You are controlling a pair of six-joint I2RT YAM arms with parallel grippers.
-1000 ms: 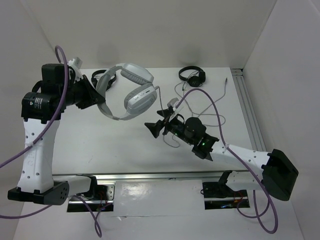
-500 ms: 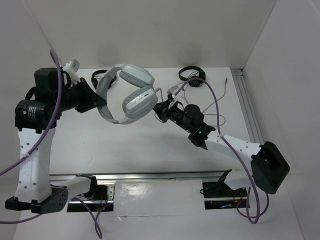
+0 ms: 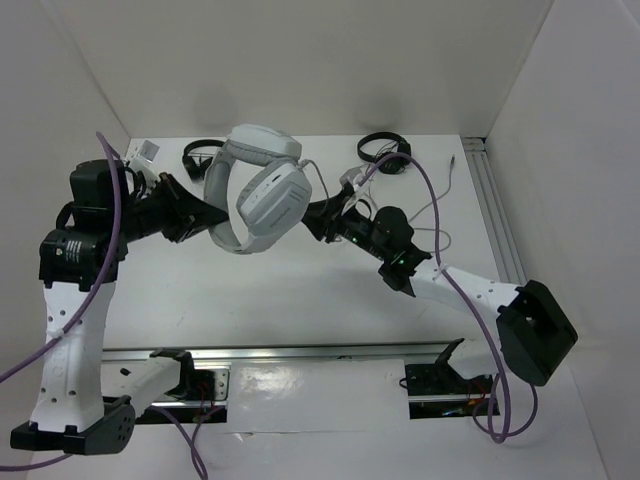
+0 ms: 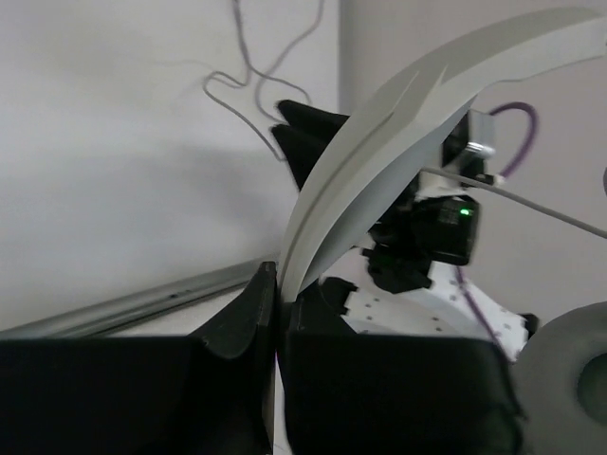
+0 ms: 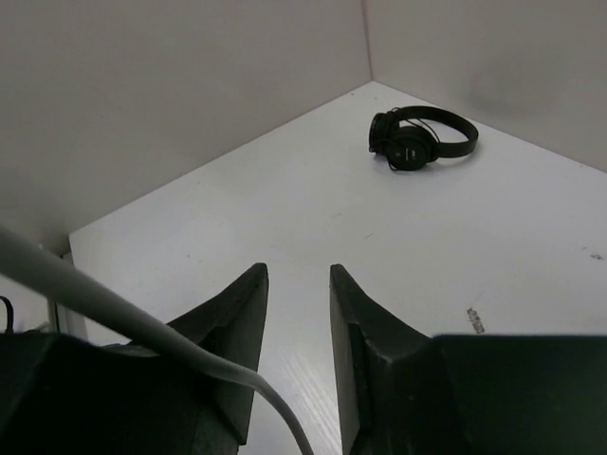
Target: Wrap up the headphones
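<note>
Headphones hang lifted over the middle of the table, between both arms. The left arm rises from the near edge and bends inward, and the left gripper is clamped on the headband. The right arm reaches diagonally in. The right gripper stands partly open and empty, just beside an earcup, with the grey cable crossing in front of one finger. The side walls stand well apart from both. A black headset lies by the far wall.

From above and behind, the top camera takes in the whole table. The left wrist camera sits tight against the headphones, facing the right arm. The right wrist camera looks low at black headphones, probably the top view's far-left pair.
</note>
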